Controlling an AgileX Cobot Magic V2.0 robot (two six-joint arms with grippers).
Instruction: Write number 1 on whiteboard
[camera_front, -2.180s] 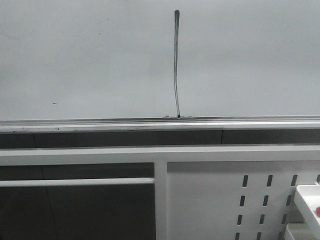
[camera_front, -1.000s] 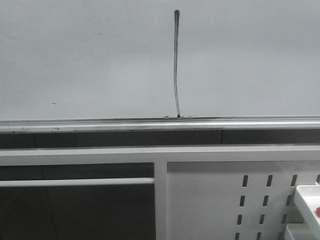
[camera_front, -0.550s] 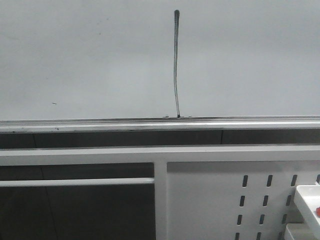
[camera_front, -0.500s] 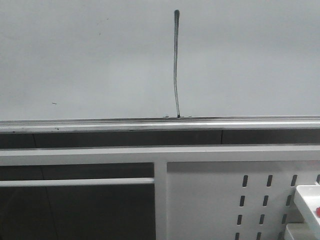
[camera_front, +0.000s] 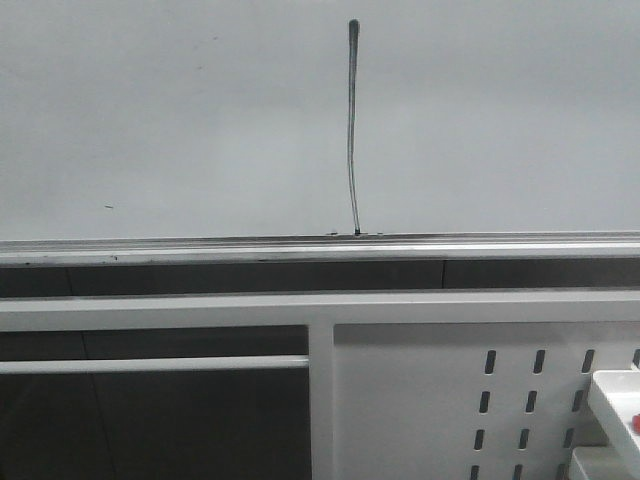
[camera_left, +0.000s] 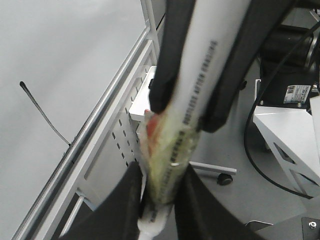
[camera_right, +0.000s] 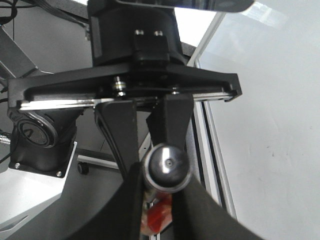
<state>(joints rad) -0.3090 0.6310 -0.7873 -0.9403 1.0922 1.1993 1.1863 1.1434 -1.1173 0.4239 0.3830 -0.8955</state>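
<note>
On my front camera I see the thin dark near-vertical marker stroke of the number 1 standing on the large pale grey-white glossy whiteboard, its thicker head up and its foot touching the silver metal rail along the board's lower edge, above the white slotted metal panel. My left tool is clamped on a white cylindrical marker pen, away from the board. My right tool grips a round silver-ended cylinder.
</note>
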